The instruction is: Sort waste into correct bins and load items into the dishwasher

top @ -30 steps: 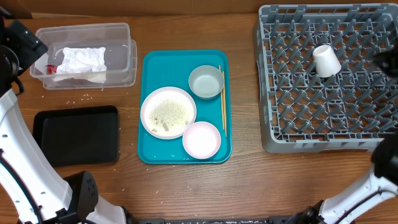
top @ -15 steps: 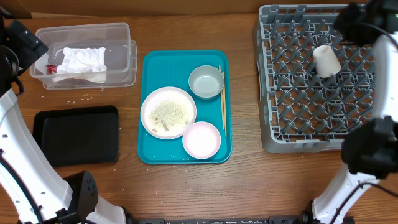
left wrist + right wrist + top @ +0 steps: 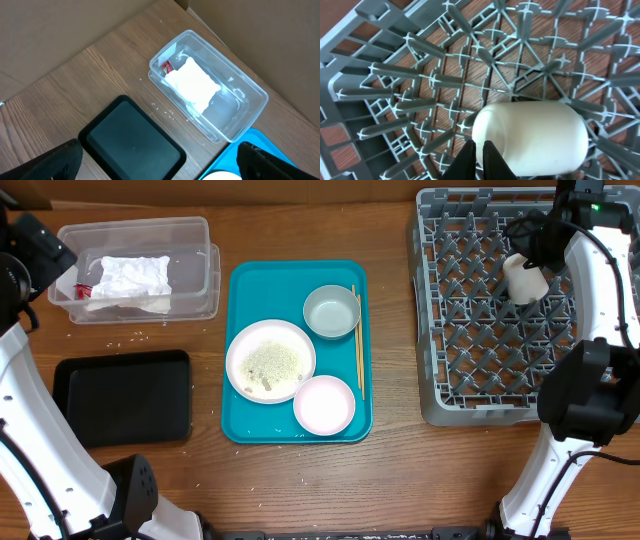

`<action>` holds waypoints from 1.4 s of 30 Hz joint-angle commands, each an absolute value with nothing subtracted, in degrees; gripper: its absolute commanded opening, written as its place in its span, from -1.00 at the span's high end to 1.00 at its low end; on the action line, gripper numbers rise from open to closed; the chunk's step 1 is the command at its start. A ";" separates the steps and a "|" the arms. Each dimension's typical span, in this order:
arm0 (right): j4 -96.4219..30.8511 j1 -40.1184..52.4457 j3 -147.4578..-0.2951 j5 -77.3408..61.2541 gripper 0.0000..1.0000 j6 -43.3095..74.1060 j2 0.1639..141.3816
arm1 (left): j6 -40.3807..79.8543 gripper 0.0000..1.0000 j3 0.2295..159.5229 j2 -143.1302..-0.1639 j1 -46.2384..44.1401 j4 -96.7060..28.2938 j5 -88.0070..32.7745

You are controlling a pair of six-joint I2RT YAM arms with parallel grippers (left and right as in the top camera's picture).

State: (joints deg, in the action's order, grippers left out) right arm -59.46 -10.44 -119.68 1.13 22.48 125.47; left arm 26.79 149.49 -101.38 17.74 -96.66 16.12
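The small white cup (image 3: 525, 278) lies on its side in the grey dish rack (image 3: 480, 360). My right gripper (image 3: 530, 250) hangs just over it. In the right wrist view the gripper (image 3: 480, 155) has its jaws closed together at one end of the cup (image 3: 535, 135). My left gripper (image 3: 42, 245) is open and empty, high beside the clear tub (image 3: 190, 240), which holds the white napkin (image 3: 130, 277) and the red wrapper (image 3: 84, 288). The plate (image 3: 270, 360) carries rice grains. A greyish bowl (image 3: 331, 311), a pink bowl (image 3: 324, 404) and the chopsticks (image 3: 357, 340) lie beside it.
The dishes sit on a teal tray (image 3: 250, 280) at mid-table. The black tray (image 3: 125, 395) lies below the tub, bare. Loose grains (image 3: 130, 338) dot the wood between them. The left wrist view shows the tub (image 3: 240, 100) and the black tray (image 3: 130, 137) from above.
My right arm has swung in from the far right edge, over the rack's top, down to the cup. The cup and my left arm have not moved.
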 commanded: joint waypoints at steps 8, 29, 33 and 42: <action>-60.29 -10.68 -120.01 1.78 0.86 22.74 128.07 | 26.35 -1.00 149.71 -101.25 18.09 -96.66 16.91; -70.81 -12.16 -120.09 9.74 0.93 22.76 113.67 | 26.35 -1.00 149.71 -101.25 18.09 -96.66 16.91; -64.60 -12.05 -120.09 -7.88 0.91 22.50 110.69 | 26.35 -1.00 149.71 -101.25 18.09 -96.66 16.91; -55.55 -10.09 -119.96 -11.62 0.90 22.55 117.19 | 26.35 -1.00 149.71 -101.25 18.09 -96.66 16.91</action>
State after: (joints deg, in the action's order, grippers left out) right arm -55.92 -11.05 -120.03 -9.08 22.50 113.12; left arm 26.79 149.49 -101.38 17.74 -96.66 16.12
